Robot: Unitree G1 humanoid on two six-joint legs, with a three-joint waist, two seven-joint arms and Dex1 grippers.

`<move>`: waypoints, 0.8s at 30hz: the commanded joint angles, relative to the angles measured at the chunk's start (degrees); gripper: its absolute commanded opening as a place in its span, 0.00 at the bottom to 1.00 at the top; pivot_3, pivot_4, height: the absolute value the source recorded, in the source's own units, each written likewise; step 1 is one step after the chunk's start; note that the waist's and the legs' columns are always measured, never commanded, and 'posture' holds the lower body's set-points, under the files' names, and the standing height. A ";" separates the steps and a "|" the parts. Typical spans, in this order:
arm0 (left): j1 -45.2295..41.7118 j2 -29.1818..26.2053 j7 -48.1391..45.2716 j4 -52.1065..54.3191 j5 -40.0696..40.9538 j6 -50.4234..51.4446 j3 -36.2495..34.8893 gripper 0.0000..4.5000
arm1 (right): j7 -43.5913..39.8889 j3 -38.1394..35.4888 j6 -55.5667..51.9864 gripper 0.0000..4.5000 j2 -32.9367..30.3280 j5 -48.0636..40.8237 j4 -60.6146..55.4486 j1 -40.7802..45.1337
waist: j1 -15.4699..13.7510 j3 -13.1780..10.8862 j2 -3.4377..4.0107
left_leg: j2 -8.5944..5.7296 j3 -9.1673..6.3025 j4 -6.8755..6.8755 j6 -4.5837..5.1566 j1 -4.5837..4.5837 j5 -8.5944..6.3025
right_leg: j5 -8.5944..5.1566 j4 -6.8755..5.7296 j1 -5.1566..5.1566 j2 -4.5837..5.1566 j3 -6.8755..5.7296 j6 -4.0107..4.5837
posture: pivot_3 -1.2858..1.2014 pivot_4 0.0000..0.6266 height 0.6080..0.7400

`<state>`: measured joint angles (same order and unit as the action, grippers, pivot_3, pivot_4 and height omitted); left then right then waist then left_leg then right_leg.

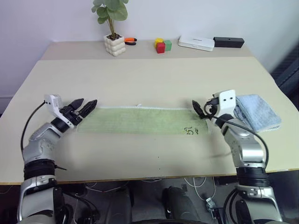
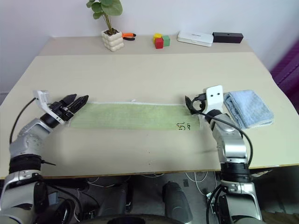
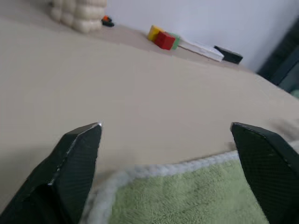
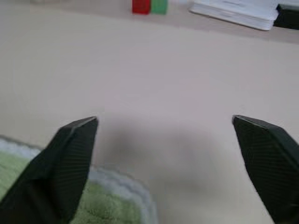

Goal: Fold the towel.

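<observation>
Count on my tabletop (image 1: pixel 140 79):
I see two towels — one green towel (image 1: pixel 140 121), one blue towel (image 1: pixel 259 112) — three blocks (image 1: pixel 162 45), one plant (image 1: pixel 113 28).

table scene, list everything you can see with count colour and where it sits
towel: 1, light green with whitish edging, flat in a long strip across the table's middle
dark mark: 1, on the towel near its right end
folded towel: 1, light blue, table's right edge
table: 1, beige
plant pot: 1, white, green leaves, far side
blocks: 3, yellow, red, green, far side
flat box: 1, white, far side
bar: 1, black, beside the white box
orange-and-black object: 1, by the pot
left gripper: black jaws open at the towel's left end
right gripper: black jaws open at its right end
</observation>
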<state>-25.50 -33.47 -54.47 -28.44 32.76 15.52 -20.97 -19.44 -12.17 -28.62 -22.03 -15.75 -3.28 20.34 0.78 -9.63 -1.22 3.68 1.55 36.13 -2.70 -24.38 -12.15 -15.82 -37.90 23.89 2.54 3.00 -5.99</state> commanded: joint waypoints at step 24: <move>-2.62 -11.52 -37.17 9.23 4.97 15.70 11.66 1.00 | 45.73 -14.76 -18.95 0.99 8.76 -82.86 -23.28 -28.04 | 0.41 -0.01 0.02 | 0.07 -0.02 -0.11 0.03 -0.02 -0.02 | -0.22 0.17 0.01 0.01 -0.01 0.37 | 0.52 0.24 1.00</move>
<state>-27.60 -44.59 -90.48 -19.40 37.44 30.69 -9.68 25.82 -28.06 -49.11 -12.43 -98.06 -24.85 -6.83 1.20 -9.64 -1.20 3.75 1.53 36.01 -2.66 -24.41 -12.17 -16.03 -37.70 23.90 2.55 2.99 -5.62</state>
